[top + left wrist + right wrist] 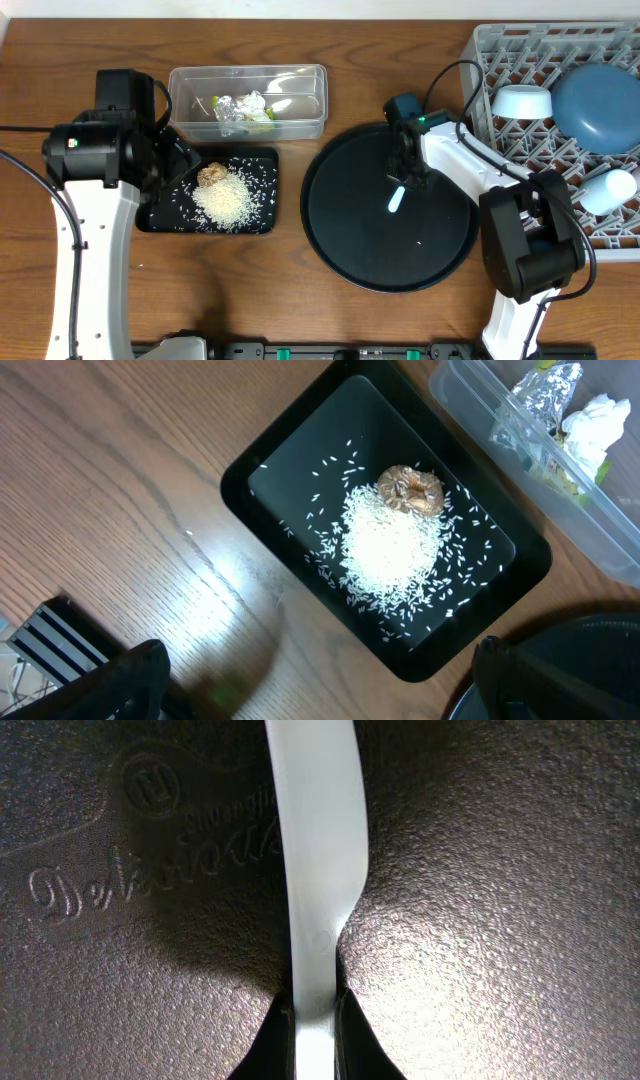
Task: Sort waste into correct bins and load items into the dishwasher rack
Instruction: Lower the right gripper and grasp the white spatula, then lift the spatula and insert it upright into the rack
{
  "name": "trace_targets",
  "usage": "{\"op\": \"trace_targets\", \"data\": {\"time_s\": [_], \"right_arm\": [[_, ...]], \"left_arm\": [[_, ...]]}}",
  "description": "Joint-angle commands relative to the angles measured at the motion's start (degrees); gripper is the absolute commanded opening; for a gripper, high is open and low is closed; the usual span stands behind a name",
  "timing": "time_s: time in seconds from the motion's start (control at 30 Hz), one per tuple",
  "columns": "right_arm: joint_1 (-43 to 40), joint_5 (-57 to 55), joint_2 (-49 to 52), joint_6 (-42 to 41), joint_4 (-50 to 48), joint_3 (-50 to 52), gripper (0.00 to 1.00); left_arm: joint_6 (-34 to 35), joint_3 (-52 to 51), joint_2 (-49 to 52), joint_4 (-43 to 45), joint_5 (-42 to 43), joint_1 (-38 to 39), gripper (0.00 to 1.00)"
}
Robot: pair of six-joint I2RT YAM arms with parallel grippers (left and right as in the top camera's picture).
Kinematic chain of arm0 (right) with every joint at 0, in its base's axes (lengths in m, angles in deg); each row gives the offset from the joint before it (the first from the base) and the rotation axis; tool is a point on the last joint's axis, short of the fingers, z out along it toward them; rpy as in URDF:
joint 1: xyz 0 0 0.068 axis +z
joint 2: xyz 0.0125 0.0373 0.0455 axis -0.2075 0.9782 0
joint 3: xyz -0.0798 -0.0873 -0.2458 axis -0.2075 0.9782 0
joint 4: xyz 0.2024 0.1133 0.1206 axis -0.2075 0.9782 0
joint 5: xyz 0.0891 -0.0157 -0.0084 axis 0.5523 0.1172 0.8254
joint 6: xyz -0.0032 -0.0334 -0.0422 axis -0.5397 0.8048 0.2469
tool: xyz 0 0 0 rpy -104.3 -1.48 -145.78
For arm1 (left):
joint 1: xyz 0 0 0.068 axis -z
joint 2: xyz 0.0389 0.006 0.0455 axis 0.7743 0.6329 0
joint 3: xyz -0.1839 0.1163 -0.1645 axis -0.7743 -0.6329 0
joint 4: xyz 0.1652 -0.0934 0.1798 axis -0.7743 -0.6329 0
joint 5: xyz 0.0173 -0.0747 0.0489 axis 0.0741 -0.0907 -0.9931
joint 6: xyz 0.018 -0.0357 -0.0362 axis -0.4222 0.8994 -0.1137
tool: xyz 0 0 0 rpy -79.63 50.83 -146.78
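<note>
Spoon rests on the round black tray, its long axis running 1 to 7 o'clock. The right gripper is clamped on the spoon's middle. The dishwasher rack lies at 2 o'clock.

Spoon, seemingly on round tray; rack right

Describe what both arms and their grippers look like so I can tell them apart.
Both arms have white links and bulky black joint housings. The left arm shows a small indicator light and a black cable. The right arm has a teal wrist block, a green light and a looping black cable. The left fingers are black.
</note>
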Motion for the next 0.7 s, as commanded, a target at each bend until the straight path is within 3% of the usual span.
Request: {"op": "trace_targets", "data": {"time_s": [0.0,0.43,0.67], "right_arm": [[-0.9,1.1,-1.2,2.7,2.4,-1.4,0.01],[-6.8,4.1,-13.3,18.9,13.4,-15.0,0.01],[-14.9,3.9,-17.6,26.2,15.0,-19.6,0.01]], "left_arm": [[0.3,0.2,0.2,-0.3,-0.9,-0.2,0.98],[0.3,0.2,0.2,-0.2,-0.9,-0.2,0.98],[0.3,0.2,0.2,-0.2,-0.9,-0.2,0.98]]}}
